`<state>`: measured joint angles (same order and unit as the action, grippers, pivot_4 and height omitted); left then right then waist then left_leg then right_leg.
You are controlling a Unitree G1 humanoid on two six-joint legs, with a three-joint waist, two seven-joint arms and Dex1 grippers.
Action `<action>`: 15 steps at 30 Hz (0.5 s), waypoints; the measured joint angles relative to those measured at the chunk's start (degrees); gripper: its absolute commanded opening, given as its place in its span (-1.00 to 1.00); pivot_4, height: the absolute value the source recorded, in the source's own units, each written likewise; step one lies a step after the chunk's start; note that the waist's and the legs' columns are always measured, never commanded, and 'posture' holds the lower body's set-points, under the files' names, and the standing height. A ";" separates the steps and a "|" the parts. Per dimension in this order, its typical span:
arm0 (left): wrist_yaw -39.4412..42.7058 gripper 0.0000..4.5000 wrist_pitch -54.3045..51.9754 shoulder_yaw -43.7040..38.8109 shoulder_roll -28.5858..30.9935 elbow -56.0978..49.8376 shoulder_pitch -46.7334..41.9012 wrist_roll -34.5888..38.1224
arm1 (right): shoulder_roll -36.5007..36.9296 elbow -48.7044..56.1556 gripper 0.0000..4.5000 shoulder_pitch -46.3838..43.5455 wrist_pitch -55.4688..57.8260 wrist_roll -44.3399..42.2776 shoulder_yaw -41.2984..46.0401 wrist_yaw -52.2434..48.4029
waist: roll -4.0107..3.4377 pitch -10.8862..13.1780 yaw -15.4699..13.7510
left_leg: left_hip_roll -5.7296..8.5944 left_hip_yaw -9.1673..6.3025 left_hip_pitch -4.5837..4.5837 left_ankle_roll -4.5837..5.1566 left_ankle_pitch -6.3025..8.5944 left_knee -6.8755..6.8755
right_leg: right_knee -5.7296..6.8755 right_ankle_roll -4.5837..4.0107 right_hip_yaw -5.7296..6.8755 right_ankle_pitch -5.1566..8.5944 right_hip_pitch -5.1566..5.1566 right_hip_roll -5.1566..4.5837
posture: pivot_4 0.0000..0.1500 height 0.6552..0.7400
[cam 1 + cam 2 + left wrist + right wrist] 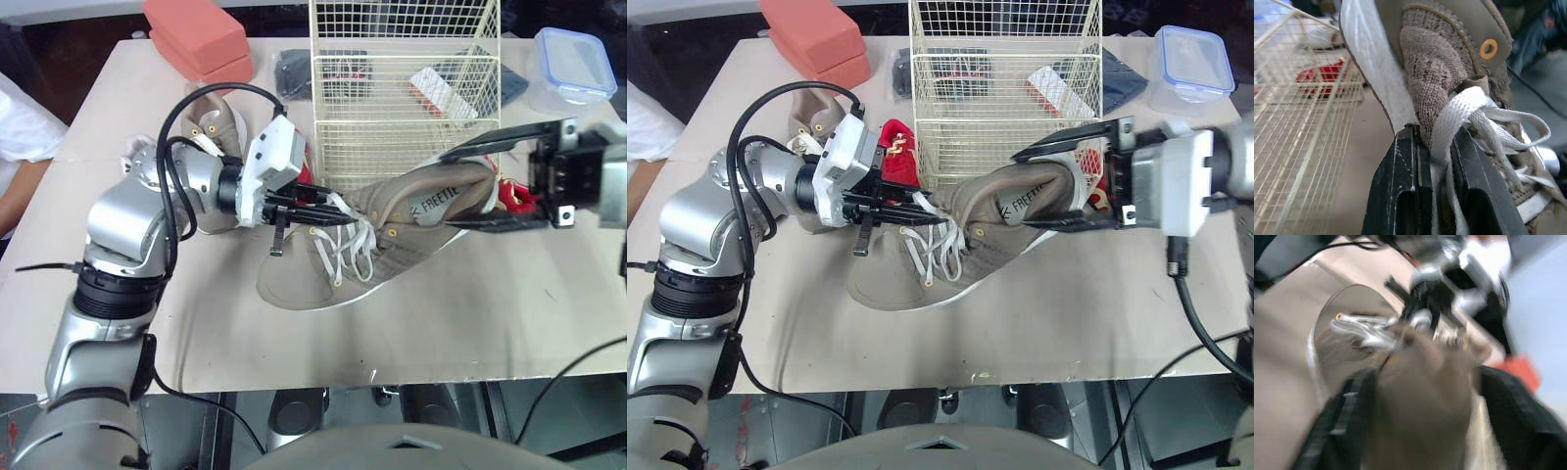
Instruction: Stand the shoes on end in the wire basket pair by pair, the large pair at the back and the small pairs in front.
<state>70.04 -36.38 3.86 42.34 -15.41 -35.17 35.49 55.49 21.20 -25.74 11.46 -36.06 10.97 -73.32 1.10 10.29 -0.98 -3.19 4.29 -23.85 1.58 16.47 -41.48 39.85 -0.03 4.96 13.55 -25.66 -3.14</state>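
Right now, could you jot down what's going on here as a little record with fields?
Held item: large taupe knit sneaker with white laces, heel raised
Left gripper: shut on its laces and tongue
Right gripper: opening around its heel
Basket: cream wire basket, just behind the sneaker
Waiting: matching taupe sneaker lying left of the basket; small red shoe by the basket's left side

- Left arm (pixel 118 225): silver-grey rounded shells, black rings at the joints.
- Black cables (pixel 171 137) loop to its white boxy wrist housing (pixel 274 157).
- Left tool (pixel 331 209) and right tool (pixel 453 189): slim, black.
- Right housing (pixel 1171 186): pale grey, with a black lead (pixel 1200 323).
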 measured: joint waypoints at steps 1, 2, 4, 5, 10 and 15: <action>-1.06 -0.94 -0.61 -0.80 -0.56 -0.18 0.55 0.78 | 0.19 0.38 0.99 2.50 3.12 -1.77 2.23 1.47 | -0.01 0.01 0.02 | 0.01 0.02 0.00 0.00 0.00 0.00 | 0.00 0.00 -0.01 0.00 -0.02 0.01 | 1.00 -0.27; -1.72 -0.94 -0.84 -1.39 -0.99 -0.69 0.94 1.18 | 0.31 0.74 0.99 4.14 4.61 -2.98 3.67 2.32 | -0.01 0.01 0.00 | 0.00 0.00 0.00 0.00 0.00 0.02 | -0.01 0.00 -0.01 0.00 -0.01 0.00 | 1.00 -0.27; -5.16 -0.94 -2.14 -4.19 -2.55 -3.15 2.18 4.21 | 1.39 2.17 0.99 11.27 13.19 -8.67 10.66 5.84 | -0.01 0.02 0.02 | -0.02 -0.05 0.08 0.00 0.00 0.01 | 0.02 0.00 -0.01 0.00 0.04 -0.01 | 1.00 -0.27; -6.83 -0.94 -2.18 -5.59 -3.76 -4.35 2.99 5.26 | 1.47 2.97 0.99 14.23 16.94 -11.53 13.34 7.95 | 0.00 0.02 0.00 | -0.04 -0.08 0.09 0.00 0.00 0.02 | 0.01 0.00 0.01 0.00 0.09 -0.02 | 1.00 -0.27; -16.56 -0.94 -0.69 -7.76 -10.60 -7.04 3.65 5.79 | -1.33 10.59 0.99 19.41 30.85 -29.04 18.08 27.06 | 0.02 0.00 0.22 | -0.06 -0.06 0.18 0.00 0.00 0.00 | 0.09 0.05 -0.07 0.01 0.13 -0.03 | 1.00 -0.27; -23.90 -0.94 6.36 -5.57 -15.29 -7.65 4.40 -1.99 | -6.29 16.37 0.99 15.54 33.70 -45.03 13.11 51.53 | 0.02 -0.01 0.19 | -0.01 -0.04 0.16 -0.01 -0.01 0.01 | 0.07 0.03 -0.09 0.00 0.10 0.19 | 1.00 -0.27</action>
<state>46.14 -30.02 -1.71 27.06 -23.06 -30.78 33.50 49.20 37.56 -10.19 45.16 -81.08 24.07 -21.79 1.12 10.28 -0.79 -3.20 4.25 -23.69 1.57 16.47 -41.47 39.92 0.00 4.86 13.55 -25.55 -2.95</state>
